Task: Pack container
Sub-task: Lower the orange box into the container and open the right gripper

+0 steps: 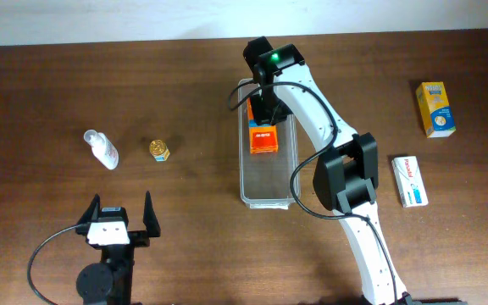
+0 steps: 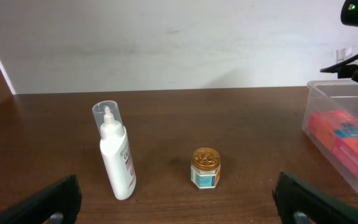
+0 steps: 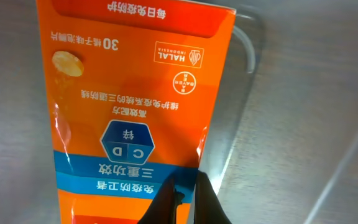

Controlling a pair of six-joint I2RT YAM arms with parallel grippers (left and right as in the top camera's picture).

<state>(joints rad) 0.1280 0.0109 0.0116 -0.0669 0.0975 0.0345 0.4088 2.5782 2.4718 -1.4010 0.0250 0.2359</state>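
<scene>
Holding my right gripper (image 1: 264, 117) directly over the orange cardboard box (image 1: 263, 139) at the far end of the long clear plastic container (image 1: 246, 182); its grip unclear, left gripper (image 1: 123, 219) gaping, well apart.

Spray bottle (image 1: 102, 149) and gold-lidded jar (image 1: 159, 150) are seen on the table's (image 1: 41, 85) left, yellow box (image 1: 435, 109) and white box (image 1: 410, 180) right.
</scene>
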